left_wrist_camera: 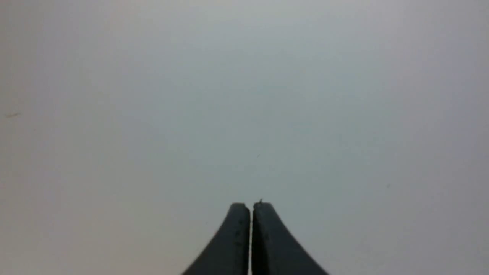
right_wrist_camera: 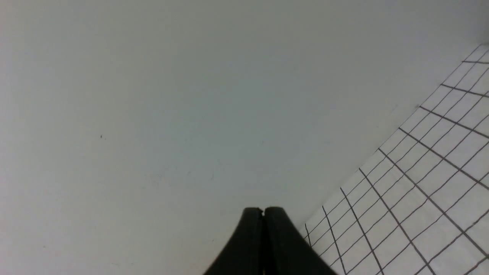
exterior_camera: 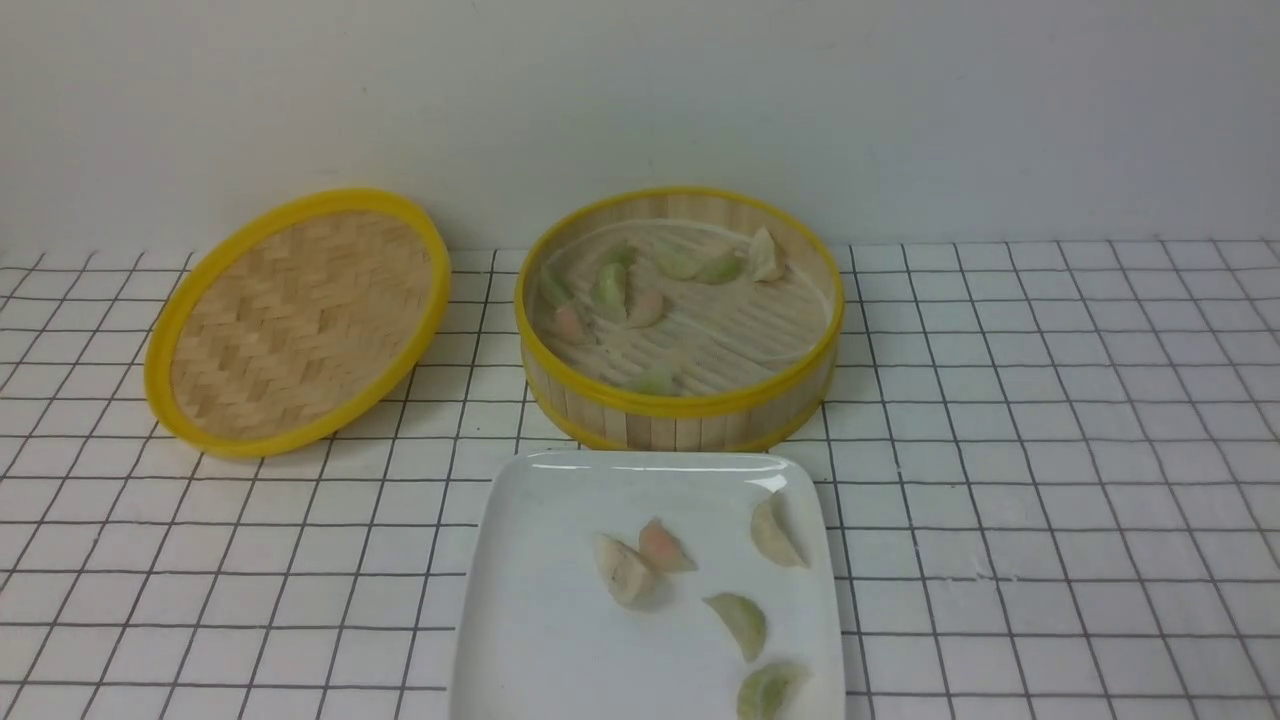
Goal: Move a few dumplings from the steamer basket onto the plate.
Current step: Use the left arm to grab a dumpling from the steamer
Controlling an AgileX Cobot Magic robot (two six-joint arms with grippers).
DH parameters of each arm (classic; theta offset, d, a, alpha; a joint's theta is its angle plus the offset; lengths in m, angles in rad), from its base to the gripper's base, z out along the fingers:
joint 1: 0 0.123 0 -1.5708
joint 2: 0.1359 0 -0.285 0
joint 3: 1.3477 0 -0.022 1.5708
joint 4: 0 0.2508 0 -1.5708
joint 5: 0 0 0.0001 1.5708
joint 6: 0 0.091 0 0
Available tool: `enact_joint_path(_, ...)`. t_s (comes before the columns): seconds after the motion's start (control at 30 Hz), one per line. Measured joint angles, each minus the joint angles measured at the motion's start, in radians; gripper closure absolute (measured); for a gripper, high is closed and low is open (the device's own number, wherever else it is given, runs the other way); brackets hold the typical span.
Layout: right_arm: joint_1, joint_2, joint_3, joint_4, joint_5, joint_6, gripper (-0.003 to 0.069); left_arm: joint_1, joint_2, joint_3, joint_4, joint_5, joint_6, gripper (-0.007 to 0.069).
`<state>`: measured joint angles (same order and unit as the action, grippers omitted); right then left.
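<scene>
We see a worktop (exterior_camera: 1050, 450) covered in white sheeting with a dark grid, meeting a plain pale wall at the back. Three things rest directly on it. A flat woven lid (exterior_camera: 298, 322) with a yellow rim lies back left, the steamer basket (exterior_camera: 680, 420) stands beside it near the centre, and the plate (exterior_camera: 560, 620) sits just in front of the basket.

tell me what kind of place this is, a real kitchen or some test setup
Probably a staged test bench, not a kitchen: a grid-lined white tabletop, a bare pale wall, and a steamer basket, its lid and a plate of dumplings laid out.
</scene>
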<state>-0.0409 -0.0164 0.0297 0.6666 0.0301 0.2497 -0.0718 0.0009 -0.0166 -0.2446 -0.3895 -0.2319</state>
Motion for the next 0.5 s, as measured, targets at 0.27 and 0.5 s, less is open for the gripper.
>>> enact_joint_path(0.27, 0.004, 0.000, -0.039, 0.044, 0.064, -0.053, 0.0673, 0.000, 0.442, -0.563, 0.021, 0.742, -0.023, 0.0631)
enact_joint_path(0.5, 0.016, 0.285, -0.426, -0.137, 0.582, -0.230, 0.0673, 0.000, 1.081, -1.017, -0.060, 1.406, 0.212, 0.0631)
